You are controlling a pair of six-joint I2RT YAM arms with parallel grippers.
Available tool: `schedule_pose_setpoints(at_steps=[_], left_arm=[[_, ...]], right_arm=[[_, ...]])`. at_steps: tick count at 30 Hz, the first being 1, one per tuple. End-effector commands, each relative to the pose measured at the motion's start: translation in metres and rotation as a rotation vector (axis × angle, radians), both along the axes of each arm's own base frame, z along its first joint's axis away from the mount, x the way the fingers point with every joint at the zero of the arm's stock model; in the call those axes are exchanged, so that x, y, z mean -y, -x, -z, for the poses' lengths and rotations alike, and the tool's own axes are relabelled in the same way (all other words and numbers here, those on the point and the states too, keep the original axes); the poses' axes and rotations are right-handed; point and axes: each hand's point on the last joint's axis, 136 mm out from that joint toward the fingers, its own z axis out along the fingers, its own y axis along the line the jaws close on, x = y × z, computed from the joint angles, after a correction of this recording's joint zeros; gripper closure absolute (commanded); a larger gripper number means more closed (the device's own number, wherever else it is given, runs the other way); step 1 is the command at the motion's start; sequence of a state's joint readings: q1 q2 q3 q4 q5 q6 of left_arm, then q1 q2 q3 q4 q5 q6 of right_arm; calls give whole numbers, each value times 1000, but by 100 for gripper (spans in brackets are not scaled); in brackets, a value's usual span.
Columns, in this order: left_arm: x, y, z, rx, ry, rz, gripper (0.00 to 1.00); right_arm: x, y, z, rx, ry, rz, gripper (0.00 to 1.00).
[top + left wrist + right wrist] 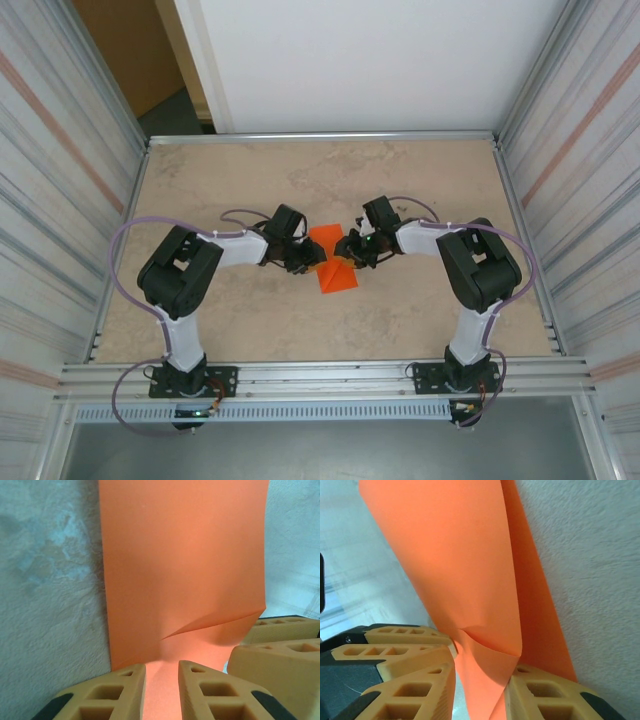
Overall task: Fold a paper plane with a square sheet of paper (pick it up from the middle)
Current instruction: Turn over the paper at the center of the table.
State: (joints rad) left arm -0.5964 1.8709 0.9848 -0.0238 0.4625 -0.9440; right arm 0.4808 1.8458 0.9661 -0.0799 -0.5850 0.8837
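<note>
The sheet of paper [333, 262] sits at the middle of the table [250, 180], between the two grippers. It is partly folded over, and its long axis runs from the far side toward the arms' bases, with the near end skewed slightly to the right. The left gripper [161, 667] has its jaws a little apart with the sheet's left edge running into the gap, though whether they grip it cannot be told. The right gripper [484, 666] has its jaws still apart around a raised, creased fold at the opposite edge.
</note>
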Motion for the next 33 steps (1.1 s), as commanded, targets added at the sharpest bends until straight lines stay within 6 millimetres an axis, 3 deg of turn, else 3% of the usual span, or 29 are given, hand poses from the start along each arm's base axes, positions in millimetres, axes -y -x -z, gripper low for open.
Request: schedule_pose_setpoints(at_steps=[1,9,21,24,28,33], left_arm=[[-20,15,28,-75,-91,-31,75],[-20,14,23,-73,-88,-45,82],[-17,8,10,-51,-55,-46,90],[-19,2,-5,-24,-27,-57,89],[-32,-11,-40,58,29,-100,83],[-45,-22,-91,171,159,-127,75]], right_arm=[[-3,0,-7,-2,-47,4,72],[-11,3,-4,15,-51,-52,82],[-13,3,4,27,-43,-89,89],[-12,-1,-6,75,-39,-93,93],[-7,-12,-31,174,-47,-90,96],[-6,-27,-90,363,-159,-107,96]])
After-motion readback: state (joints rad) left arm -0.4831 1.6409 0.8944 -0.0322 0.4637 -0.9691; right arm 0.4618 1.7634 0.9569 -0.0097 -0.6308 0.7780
